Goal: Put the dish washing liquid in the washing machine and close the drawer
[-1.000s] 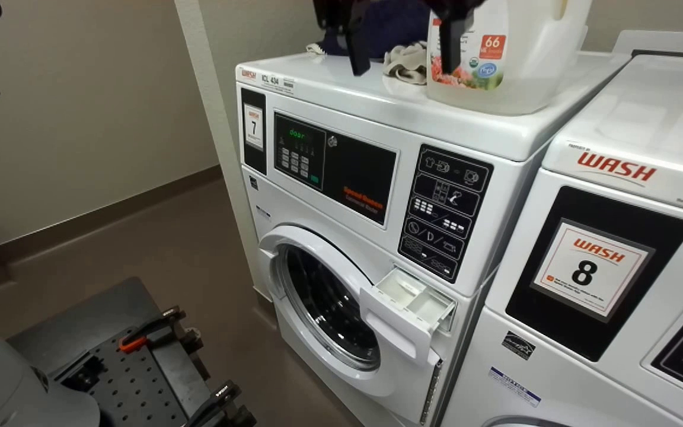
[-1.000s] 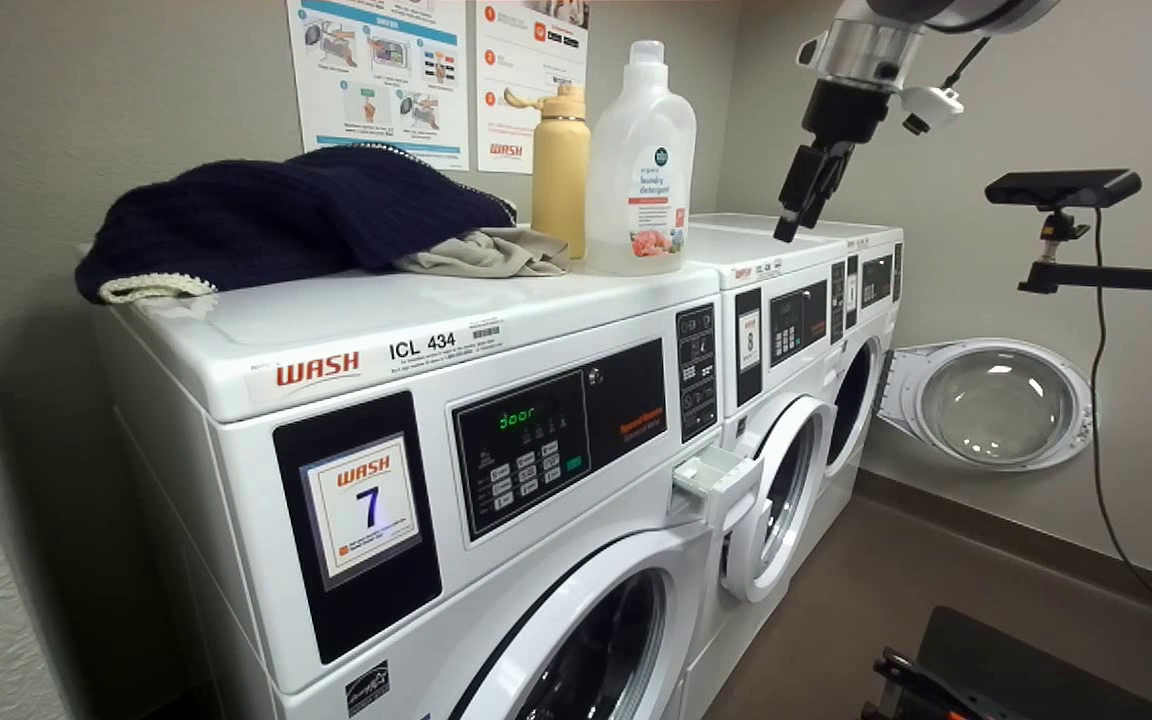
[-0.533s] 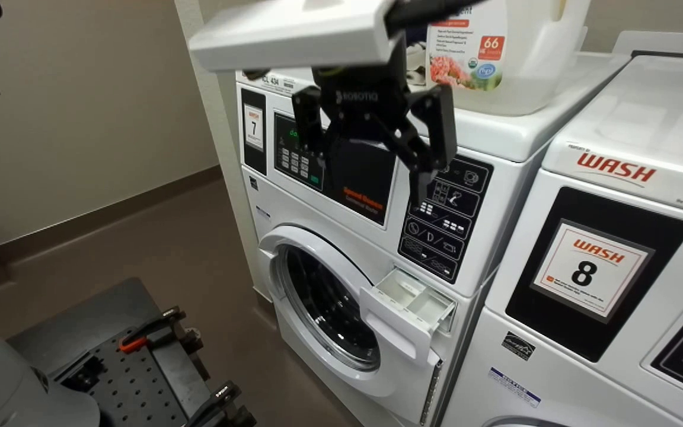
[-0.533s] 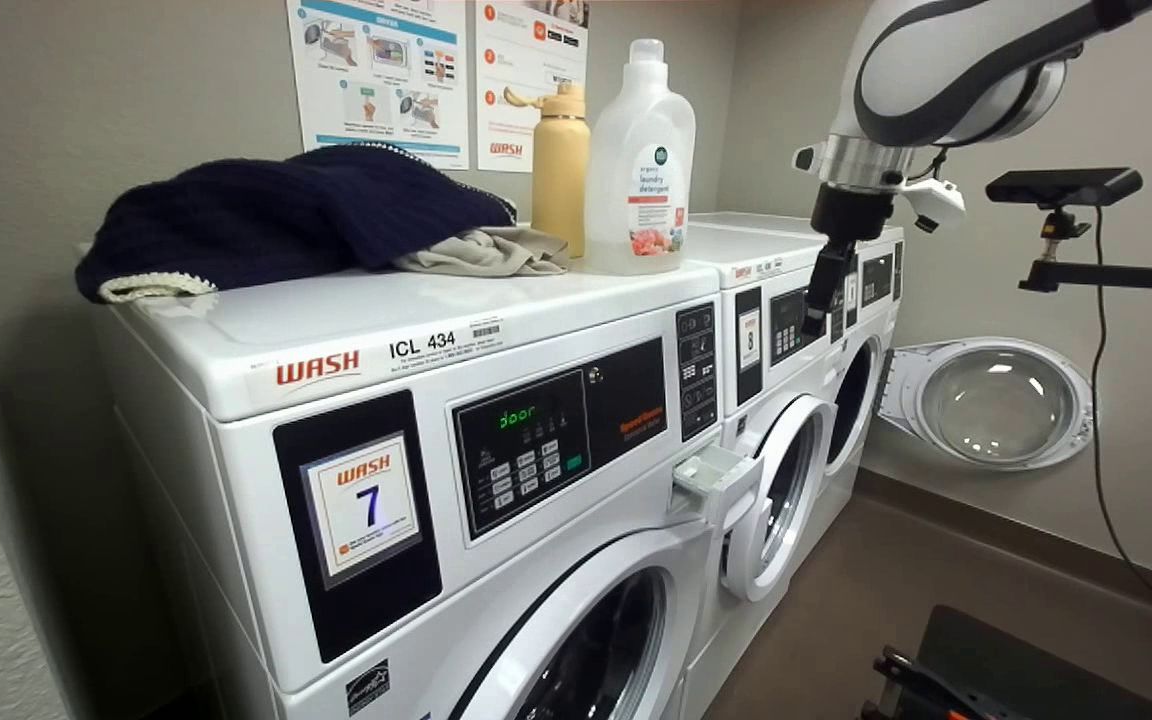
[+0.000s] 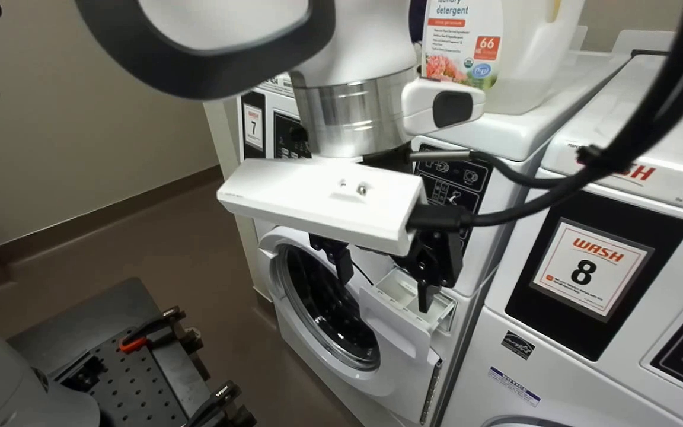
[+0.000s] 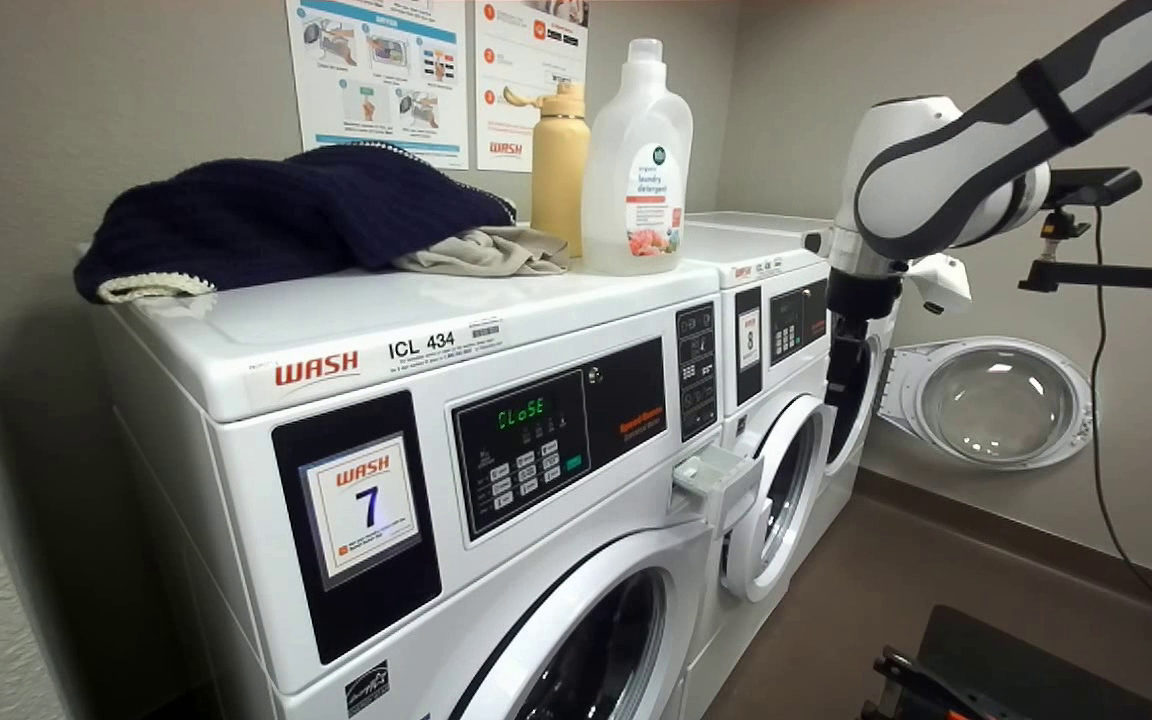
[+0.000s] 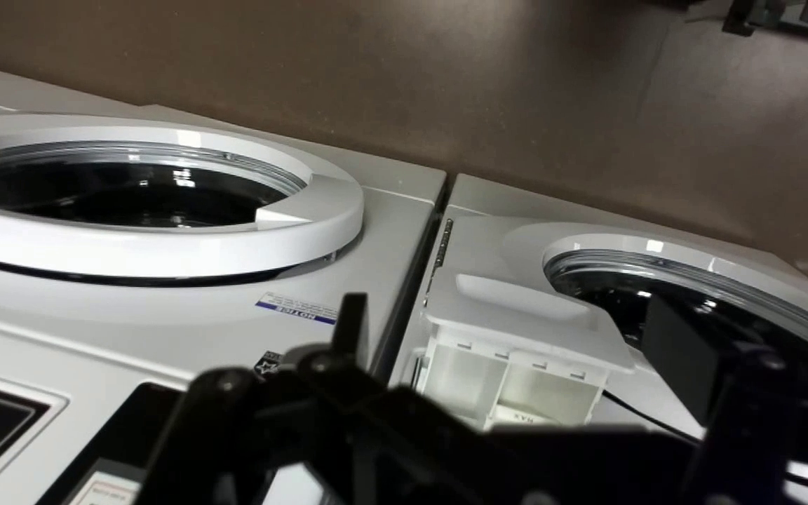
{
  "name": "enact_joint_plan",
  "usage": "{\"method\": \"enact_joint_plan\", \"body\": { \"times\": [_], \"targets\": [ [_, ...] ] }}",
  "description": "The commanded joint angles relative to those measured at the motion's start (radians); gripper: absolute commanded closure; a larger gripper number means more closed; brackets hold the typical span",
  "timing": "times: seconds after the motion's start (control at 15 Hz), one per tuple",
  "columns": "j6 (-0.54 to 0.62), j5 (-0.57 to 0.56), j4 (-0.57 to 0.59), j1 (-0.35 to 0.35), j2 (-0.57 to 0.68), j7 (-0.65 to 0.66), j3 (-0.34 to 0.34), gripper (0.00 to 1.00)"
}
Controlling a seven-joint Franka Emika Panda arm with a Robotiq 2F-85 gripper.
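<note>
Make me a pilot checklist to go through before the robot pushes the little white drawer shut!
1. Drawer pulled out, ready for a push: ok.
2. Drawer filled: cannot tell; the end effector hides part of its inside.
3. End effector empty: ok; it holds nothing.
4. End effector shut, which might push more neatly: not ok; its jaws stand open.
5. Soap jug upright on top of washer 7: ok.
6. Black cables away from the drawer: ok; in an exterior view they do not cross it.
</note>
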Motion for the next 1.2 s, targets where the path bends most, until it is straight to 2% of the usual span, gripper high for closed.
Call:
{"method": "enact_joint_plan", "body": {
  "times": [0.0, 0.2, 0.47, 0.8, 1.13],
  "targets": [
    [-0.012, 0.021, 0.021, -0.015, -0.004, -0.004, 0.015, 0.0],
    [-0.082, 0.042, 0.077, -0.011, -0.064, -0.004, 0.014, 0.0],
    [-0.061, 0.073, 0.028, 0.001, 0.0, -0.03, -0.011, 0.0],
    [0.029, 0.119, -0.022, 0.005, 0.141, -0.094, -0.015, 0.0],
    [0.19, 0.139, -0.007, -0.013, 0.318, -0.176, 0.005, 0.0]
  ]
}}
